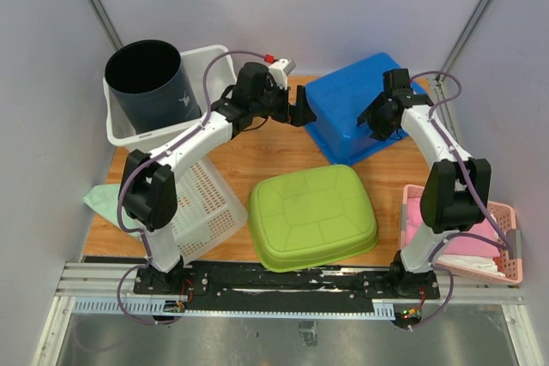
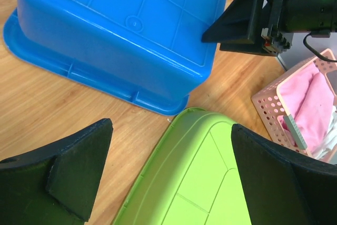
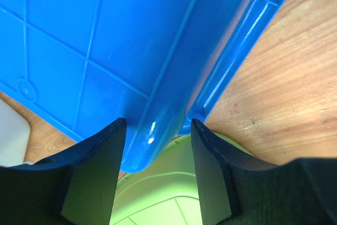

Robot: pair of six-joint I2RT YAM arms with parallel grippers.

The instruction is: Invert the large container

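- The blue container sits base-up at the far right of the table, with its rim down on the wood.
- The right gripper is at its right side, one finger either side of a corner. I can't tell if it's truly clamped.
- The left gripper hovers just left of the blue container, jaws spread wide, holding nothing.
- The green container lies base-up near centre, just beside the blue one.

Large container behind tub
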